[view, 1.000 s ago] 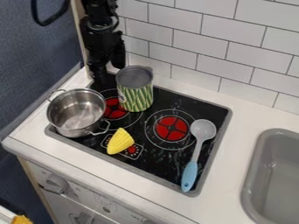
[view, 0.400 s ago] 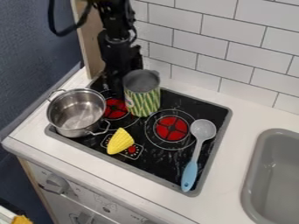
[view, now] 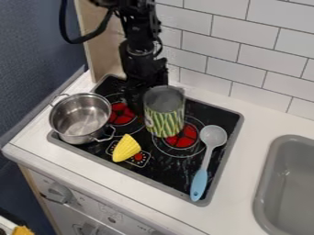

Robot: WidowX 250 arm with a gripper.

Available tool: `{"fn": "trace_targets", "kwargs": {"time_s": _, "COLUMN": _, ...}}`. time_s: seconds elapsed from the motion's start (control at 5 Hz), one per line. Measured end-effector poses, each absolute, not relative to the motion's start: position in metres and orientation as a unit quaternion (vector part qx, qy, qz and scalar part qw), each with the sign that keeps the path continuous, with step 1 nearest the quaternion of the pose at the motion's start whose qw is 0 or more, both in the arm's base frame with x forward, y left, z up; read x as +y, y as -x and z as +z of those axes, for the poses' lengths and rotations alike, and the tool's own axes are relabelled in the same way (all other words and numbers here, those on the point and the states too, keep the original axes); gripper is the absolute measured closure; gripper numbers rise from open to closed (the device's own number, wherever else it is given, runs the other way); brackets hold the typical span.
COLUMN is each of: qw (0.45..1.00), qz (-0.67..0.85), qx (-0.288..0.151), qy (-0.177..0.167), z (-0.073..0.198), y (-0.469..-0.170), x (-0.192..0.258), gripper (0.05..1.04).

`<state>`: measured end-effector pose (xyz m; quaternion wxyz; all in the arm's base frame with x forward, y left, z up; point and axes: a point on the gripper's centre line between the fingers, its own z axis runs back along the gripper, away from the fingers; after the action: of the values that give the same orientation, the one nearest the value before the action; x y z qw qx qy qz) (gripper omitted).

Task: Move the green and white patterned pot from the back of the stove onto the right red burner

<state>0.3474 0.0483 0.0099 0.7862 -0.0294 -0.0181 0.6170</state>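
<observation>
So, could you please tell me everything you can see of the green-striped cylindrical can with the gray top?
The green-striped cylindrical can is gray around its top, with slanting green and pale yellow stripes below and a pale patch on its left side. It looks like metal or printed card. It is roughly upright, with the black gripper close behind its left side. In this view its lower end overlaps the red right-hand burner; whether it touches the stovetop is unclear.

White tile wall behind fingers; wooden panel, dark-blue wall to their image-left; white bench below.
</observation>
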Motion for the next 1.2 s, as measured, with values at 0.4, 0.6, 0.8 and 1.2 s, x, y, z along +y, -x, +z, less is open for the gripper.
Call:
{"fn": "trace_targets", "kwargs": {"time_s": 0.4, "qw": 0.816, "qz": 0.576, "qx": -0.017, "qy": 0.037, "z": 0.015, "y": -0.331, "x": 0.023, "gripper": 0.085}}
{"fn": "trace_targets", "kwargs": {"time_s": 0.6, "qw": 0.826, "qz": 0.562, "qx": -0.020, "qy": 0.040, "z": 0.019, "y": -0.325, "x": 0.014, "gripper": 0.085}}
{"fn": "trace_targets", "kwargs": {"time_s": 0.8, "qw": 0.825, "qz": 0.563, "qx": -0.022, "qy": 0.038, "z": 0.020, "y": -0.324, "x": 0.014, "gripper": 0.085}}
{"fn": "trace_targets", "kwargs": {"time_s": 1.2, "qw": 0.822, "qz": 0.564, "qx": -0.062, "qy": 0.053, "z": 0.067, "y": -0.329, "x": 0.022, "gripper": 0.085}}
